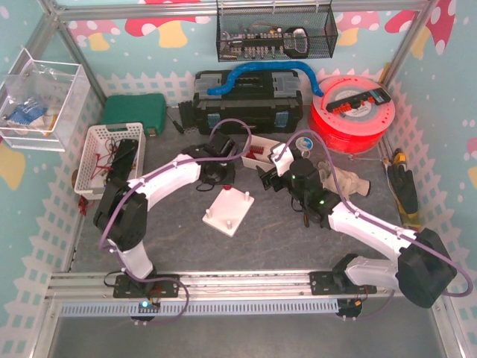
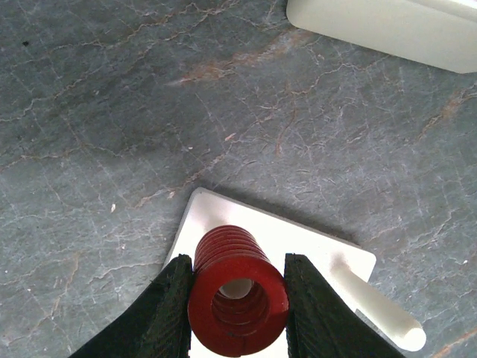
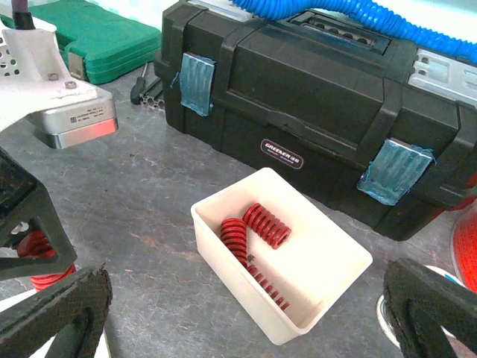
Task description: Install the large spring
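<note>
Red large spring (image 2: 238,262): sits at the bottom centre of the left wrist view with its open end facing the camera; something white shows through its bore.
Left pincer (image 2: 237,298): clamped on the large spring, with black fingers (image 2: 170,313) pressing the coils from either side.
White plate (image 2: 298,242): lies flat on the surface directly under the held spring, near the middle of the top view; whether the spring touches it cannot be told.
White peg (image 2: 376,312): stands out from the plate at the lower right of the left wrist view, just beside the right-hand finger.
Right pincer (image 3: 246,317): jaws spread wide apart and holding nothing, their tips in the bottom corners of the right wrist view.
White bin (image 3: 328,287): sits in the centre of the right wrist view, just in front of the toolbox, with loose red springs (image 3: 266,224) inside.
Black toolbox (image 3: 313,112): fills the upper half of the right wrist view, with a blue hose (image 3: 373,15) running along its lid.
Green case (image 3: 97,37): lies in the upper left of the right wrist view, beside the toolbox.
Grey surface (image 2: 112,112): marbled stone pattern.
</note>
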Controlling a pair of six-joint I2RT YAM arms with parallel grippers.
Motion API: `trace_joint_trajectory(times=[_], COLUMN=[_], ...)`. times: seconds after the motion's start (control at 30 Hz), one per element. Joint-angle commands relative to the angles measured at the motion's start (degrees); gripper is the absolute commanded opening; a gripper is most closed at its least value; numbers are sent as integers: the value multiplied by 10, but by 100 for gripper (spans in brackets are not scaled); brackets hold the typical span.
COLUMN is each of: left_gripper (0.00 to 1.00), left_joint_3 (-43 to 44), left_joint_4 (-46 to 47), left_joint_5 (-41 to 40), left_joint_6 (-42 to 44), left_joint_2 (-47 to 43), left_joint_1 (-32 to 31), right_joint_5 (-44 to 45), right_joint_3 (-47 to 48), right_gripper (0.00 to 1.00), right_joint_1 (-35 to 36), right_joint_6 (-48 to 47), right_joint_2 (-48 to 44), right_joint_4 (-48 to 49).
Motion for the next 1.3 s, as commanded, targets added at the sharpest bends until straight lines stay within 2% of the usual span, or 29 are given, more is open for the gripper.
trace_joint_trajectory(times=[0.0,0.17,0.37,0.57,0.73,0.9,0.97,1.1,1.17,1.27], left_gripper=[18,32,39,48,60,68,71,79,83,94], left_joint_3=[-10,-14,-23,-23,-11,-4,-2,-7,-11,-19], left_joint_4=[20,23,25,23,11,10,10,10,10,10], left_joint_5=[-12,1,19,20,34,67,73,72,64,51], left_joint_6=[11,10,12,13,-3,-29,-36,-51,-54,-55], left_joint_2=[5,10,10,-2,-32,-80,-101,-140,-159,-186], left_joint_1=[-4,-3,-3,-4,6,38,51,70,78,85], right_joint_5=[2,-4,-22,-43,-81,-138,-157,-198,-210,-222], right_joint_3=[21,37,107,143,168,219,252,306,339,387], right_gripper=[99,99,99,99,99,97,94,82,72,54], right_joint_1=[2,2,-8,-27,-68,-106,-115,-131,-137,-139], right_joint_6=[1,20,62,95,93,65,52,36,26,7], right_joint_2=[6,21,72,92,118,188,222,284,324,385], right_joint_4=[-5,-25,-102,-120,-128,-143,-160,-172,-193,-226])
